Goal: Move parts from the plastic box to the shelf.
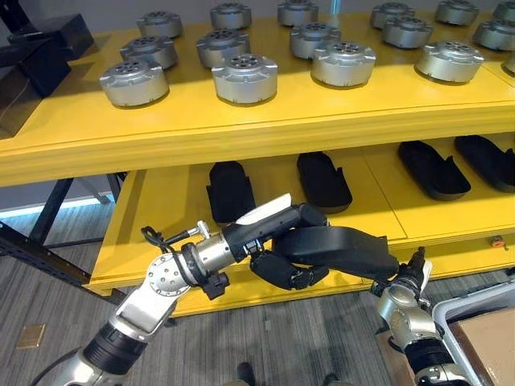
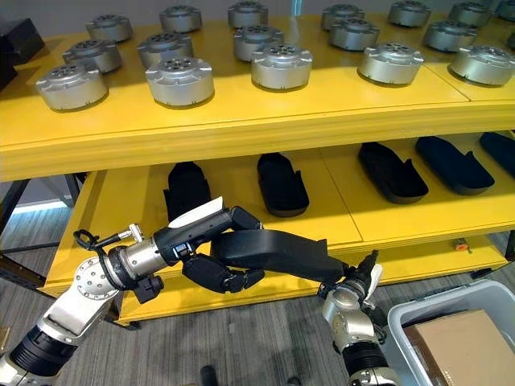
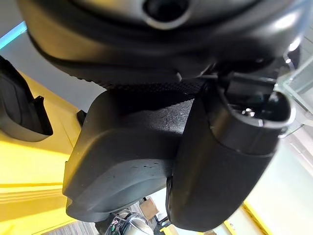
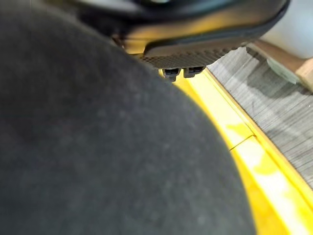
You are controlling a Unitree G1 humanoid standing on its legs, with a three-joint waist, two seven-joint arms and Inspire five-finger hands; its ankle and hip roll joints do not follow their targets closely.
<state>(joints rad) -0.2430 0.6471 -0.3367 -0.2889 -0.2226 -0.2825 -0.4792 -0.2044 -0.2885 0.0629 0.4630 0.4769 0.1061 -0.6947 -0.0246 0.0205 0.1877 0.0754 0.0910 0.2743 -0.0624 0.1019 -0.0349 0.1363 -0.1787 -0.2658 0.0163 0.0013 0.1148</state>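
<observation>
The left hand (image 1: 278,241) curls round one end of a long black part (image 1: 346,248), held in the air just before the lower shelf's (image 1: 153,233) front edge. The right hand (image 1: 402,277) meets its other end; whether it grips cannot be told. The part should stay level and go in past the front edge onto bare shelf, beside the matte, rounded black parts (image 1: 322,181) already lying there. The box (image 1: 475,310) is pale plastic.

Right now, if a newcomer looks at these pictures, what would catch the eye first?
First, the long black moulded plastic part held in front of the lower yellow shelf, with the left hand curled round one end and the right hand at the other. Next, the rows of round silver metal parts on the upper yellow shelf.
</observation>
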